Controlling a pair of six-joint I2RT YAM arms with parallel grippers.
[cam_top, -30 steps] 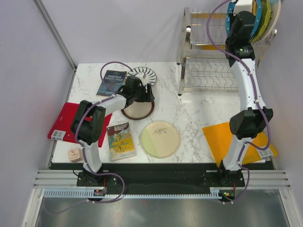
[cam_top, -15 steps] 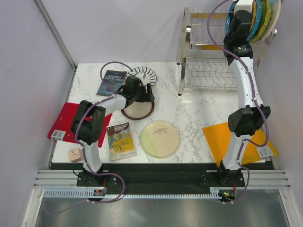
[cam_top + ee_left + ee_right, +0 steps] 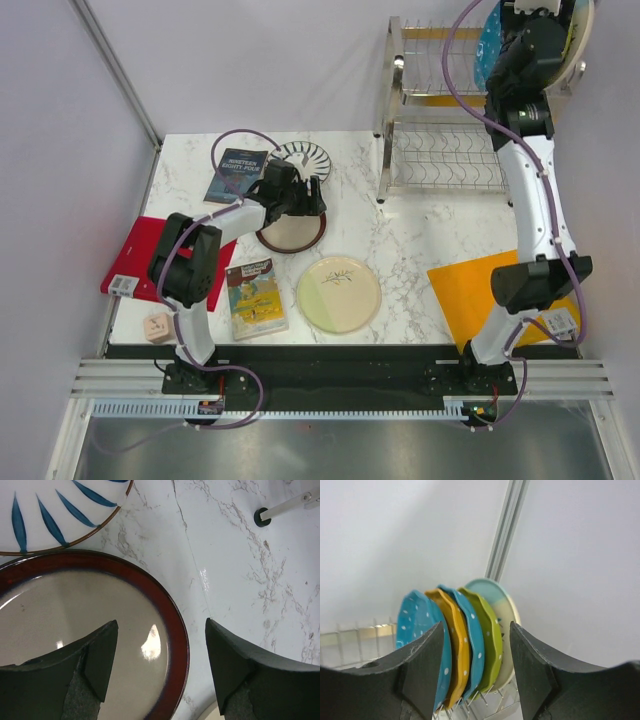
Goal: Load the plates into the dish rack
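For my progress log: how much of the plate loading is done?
Done: five plates stand upright in the dish rack. In hand: nothing gripped; the left end effector is open over the rim of the maroon-rimmed plate, the right end effector open before the rack. Left: that plate, the striped plate and the twig plate.

bright even light, soft shadows, glare spot on the maroon-rimmed plate (image 3: 151, 649).

Covered and cropped parts

From above, the right arm (image 3: 525, 55) hides most of the racked plates (image 3: 582, 30), and they run off the top edge. In the left wrist view, the maroon-rimmed plate (image 3: 75, 595) is cut by the frame and partly behind the left fingers (image 3: 95, 655); the striped plate (image 3: 55, 510) is cropped too.
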